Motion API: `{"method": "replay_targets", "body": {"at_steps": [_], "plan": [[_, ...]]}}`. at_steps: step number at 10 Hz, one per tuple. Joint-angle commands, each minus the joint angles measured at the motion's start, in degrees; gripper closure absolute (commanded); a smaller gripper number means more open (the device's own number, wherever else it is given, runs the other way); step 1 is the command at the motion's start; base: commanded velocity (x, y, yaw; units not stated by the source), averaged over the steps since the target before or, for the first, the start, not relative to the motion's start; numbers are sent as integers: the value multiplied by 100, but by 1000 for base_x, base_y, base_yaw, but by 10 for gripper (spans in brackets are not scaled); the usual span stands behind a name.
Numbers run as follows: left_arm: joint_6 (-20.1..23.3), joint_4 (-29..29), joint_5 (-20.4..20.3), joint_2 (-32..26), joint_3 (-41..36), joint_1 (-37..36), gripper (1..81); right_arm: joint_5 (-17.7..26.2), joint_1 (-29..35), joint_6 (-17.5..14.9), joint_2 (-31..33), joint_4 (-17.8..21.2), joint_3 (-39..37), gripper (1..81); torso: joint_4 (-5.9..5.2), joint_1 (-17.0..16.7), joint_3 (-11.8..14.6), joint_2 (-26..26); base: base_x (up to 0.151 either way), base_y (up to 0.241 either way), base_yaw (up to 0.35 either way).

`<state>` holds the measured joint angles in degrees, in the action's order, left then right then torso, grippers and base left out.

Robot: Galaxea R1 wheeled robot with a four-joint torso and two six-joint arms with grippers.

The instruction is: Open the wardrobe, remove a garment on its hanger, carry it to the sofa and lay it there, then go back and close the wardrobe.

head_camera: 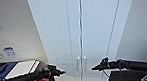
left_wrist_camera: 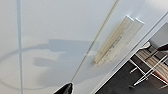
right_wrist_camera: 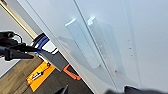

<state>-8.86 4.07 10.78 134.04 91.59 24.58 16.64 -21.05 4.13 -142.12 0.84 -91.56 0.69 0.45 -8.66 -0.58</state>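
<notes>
White, rigid wardrobe (head_camera: 88, 30) doors (head_camera: 61, 34) standing shut and still. Approaching paired handles (head_camera: 81, 63), flanked by left claw (head_camera: 63, 72) and right claw (head_camera: 93, 68); claw opening: cannot tell.

You see two slim black arms — the left arm (head_camera: 22, 79) with a bulky knuckled wrist, the right arm (head_camera: 133, 65) trailing a thin dark cable — each tapering to a pointed black gripper tip.

Wardrobe (head_camera: 88, 30) top, bottom cut off; interior hidden.
</notes>
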Motion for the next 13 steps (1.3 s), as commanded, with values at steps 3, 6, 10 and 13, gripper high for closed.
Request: {"method": "replay_targets", "body": {"at_steps": [3, 6, 10, 13], "plan": [[-247, -82, 101, 651, 658, -836, 10, 67, 1133, 184, -407, 144, -405, 10, 0, 2, -2, 2, 0, 0, 0], [-344, -74, -14, 1239, 1133, -836, 10, 41, 1159, 184, -645, 144, -668, 10, 0, 4, -5, 5, 0, 0, 0], [-476, -82, -190, 1583, 1318, -827, 10, -662, 1124, 378, -697, 136, -765, 10, 0, 6, -6, 9, 0, 0, 0], [-476, -82, -181, 1767, 1599, -827, 10, -653, 1134, 378, -970, 144, -1090, 10, 0, 6, -9, 11, 0, 0, 0]]}}
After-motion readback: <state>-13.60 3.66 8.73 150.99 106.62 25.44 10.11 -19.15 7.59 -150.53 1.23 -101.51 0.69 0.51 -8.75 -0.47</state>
